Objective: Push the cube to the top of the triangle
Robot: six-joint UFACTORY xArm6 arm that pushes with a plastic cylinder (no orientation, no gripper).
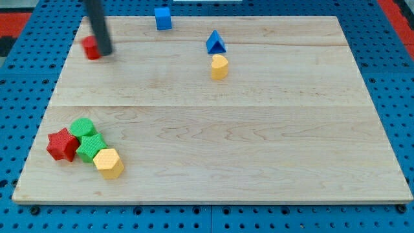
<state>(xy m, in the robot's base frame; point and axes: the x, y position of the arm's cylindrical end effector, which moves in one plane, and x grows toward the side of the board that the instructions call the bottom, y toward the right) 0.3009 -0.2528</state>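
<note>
Now my tip (104, 53) touches the red block (91, 48), far left | no gripper, just a rod | blue cube (163, 18) at the far edge, left of the blue triangle (216, 43) | yellow block (219, 66) just near of the triangle.

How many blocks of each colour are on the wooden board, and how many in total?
Red: 2, the red block behind my tip and the red star
Blue: 2, blue cube, blue triangle
Yellow: 2
Green: 2
Total: 8
</note>
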